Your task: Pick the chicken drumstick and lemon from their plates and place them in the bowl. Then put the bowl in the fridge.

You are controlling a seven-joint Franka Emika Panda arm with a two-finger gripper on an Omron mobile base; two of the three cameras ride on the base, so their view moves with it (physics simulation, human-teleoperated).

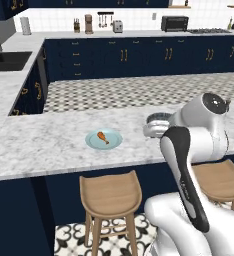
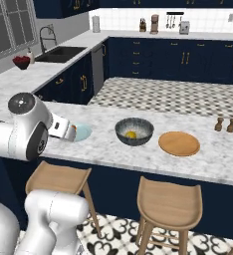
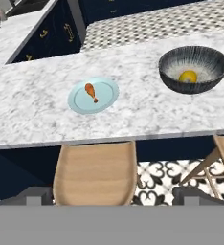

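Marble counter [image 1: 49, 145] runs wide, bare stone between dishes. Orange-tan plate [image 2: 178, 143] lies right of the dark bowl [image 2: 134, 131] holding the lemon [image 3: 188, 76]. Chicken drumstick [image 3: 91, 91] rests on the blue plate [image 3: 93, 95], at the middle. Finger spread: wide.

Two wooden stools [image 2: 163, 201] tuck under the marble counter [image 2: 138, 154] (salt and pepper shakers [image 2: 224, 124] stand on it).
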